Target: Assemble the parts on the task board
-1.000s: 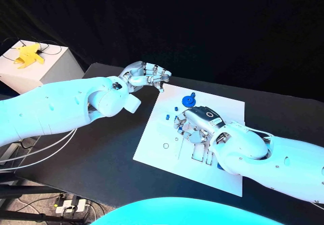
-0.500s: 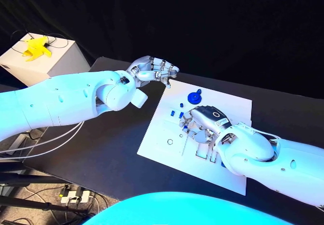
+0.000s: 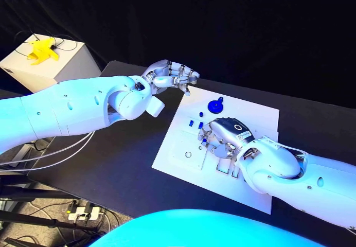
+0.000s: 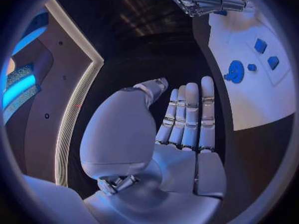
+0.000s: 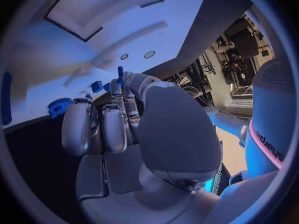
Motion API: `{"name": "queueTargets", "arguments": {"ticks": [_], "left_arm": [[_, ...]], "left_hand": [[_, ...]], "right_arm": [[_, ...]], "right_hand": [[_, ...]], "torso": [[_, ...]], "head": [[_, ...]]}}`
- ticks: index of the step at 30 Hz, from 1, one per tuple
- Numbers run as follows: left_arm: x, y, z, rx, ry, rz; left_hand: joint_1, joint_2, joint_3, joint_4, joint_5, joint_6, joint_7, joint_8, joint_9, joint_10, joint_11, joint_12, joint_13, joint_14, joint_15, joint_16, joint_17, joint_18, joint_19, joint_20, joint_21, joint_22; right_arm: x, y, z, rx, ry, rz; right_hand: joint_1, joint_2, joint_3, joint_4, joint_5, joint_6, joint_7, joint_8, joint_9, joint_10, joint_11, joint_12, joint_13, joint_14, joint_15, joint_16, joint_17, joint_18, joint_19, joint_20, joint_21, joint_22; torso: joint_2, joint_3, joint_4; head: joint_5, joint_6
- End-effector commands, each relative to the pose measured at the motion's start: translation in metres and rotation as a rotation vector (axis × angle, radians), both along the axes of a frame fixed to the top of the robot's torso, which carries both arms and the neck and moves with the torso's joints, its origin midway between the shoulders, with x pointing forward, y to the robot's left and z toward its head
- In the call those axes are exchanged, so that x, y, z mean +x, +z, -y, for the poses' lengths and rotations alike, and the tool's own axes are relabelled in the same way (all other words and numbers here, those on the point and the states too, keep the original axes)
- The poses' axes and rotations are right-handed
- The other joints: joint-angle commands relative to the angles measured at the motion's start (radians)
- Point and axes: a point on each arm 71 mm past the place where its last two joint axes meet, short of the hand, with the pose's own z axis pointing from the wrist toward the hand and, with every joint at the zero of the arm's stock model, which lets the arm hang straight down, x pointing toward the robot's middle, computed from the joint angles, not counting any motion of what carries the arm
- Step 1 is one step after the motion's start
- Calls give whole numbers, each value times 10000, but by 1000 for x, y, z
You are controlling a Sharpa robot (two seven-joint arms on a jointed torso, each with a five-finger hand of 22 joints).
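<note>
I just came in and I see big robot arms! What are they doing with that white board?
The robot is putting small blue parts together on the white task board on the black table. Its right robot hand is down over the middle of the board, and the right wrist view shows a thin blue piece at its fingertips. The left robot hand hovers by the board's far corner, holding nothing. A round blue part and a few little blue blocks sit on the board nearby.

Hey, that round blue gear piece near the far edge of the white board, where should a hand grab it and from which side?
Probably by the small knob rising from the round blue gear, pinched from above: the disc lies flat on the task board, its surroundings look bare.
</note>
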Motion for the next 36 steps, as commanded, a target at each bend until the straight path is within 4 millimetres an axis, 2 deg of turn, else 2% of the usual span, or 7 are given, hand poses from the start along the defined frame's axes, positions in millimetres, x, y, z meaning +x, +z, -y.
{"name": "queueTargets", "arguments": {"ticks": [1, 6, 10, 16, 36], "left_arm": [[0, 1, 2, -21, -91, 66], [0, 1, 2, -19, -98, 61], [0, 1, 2, -20, -111, 54], [0, 1, 2, -13, -102, 48], [0, 1, 1, 17, -121, 1]], "left_hand": [[86, 21, -44, -35, 17, 16, 62, -44, -9, 39, -4, -33, -8, 48, -18, -36, -16, 139, 64, 14, -58, -14], [92, 26, -54, -32, 15, 28, 60, -51, -8, 46, -4, -51, -12, 54, -17, -40, -17, 139, 75, 15, -63, -18], [92, 26, -54, -32, 15, 28, 60, -51, -8, 46, -4, -51, -12, 54, -17, -40, -17, 139, 75, 15, -63, -18], [50, 24, -90, 7, 3, 38, 64, -64, -9, 54, 3, -76, -17, 59, -10, -47, -18, 135, 83, 19, -79, -27], [28, 21, -111, 28, -3, 42, 65, -71, -10, 57, 5, -88, -19, 59, -6, -51, -19, 134, 85, 22, -91, -34]], "right_arm": [[-2, -2, -2, -42, 210, 128], [-4, -5, -5, -28, 264, 57], [-5, -7, -6, -32, 287, 11], [-6, -10, -6, -59, 286, -37], [-5, -12, -4, -126, 213, -41]], "right_hand": [[13, 73, 451, -436, 70, 22, 12, 19, 16, 605, -536, 35, 52, 419, -32, -64, -6, -128, 152, -67, -47, 997], [4, 77, 472, -467, 49, 17, 17, 15, 18, 605, -531, 21, 51, 416, -28, -75, -18, -127, 148, -65, -56, 995], [0, 78, 479, -477, 43, 15, 18, 13, 18, 607, -530, 17, 52, 415, -27, -82, -27, -124, 144, -64, -72, 989], [0, 78, 479, -477, 43, 15, 18, 13, 18, 607, -530, 17, 52, 415, -27, -82, -27, -124, 144, -64, -72, 989], [0, 78, 479, -477, 43, 15, 18, 13, 18, 607, -530, 17, 52, 415, -27, -82, -27, -124, 144, -64, -72, 989]], "torso": [[-3, -5, -6], [12, 7, -21], [3, -5, 4], [-1, -12, -3], [-5, -9, -3]], "head": [[19, -1], [26, -1], [6, -1], [19, -1], [28, -1]]}}
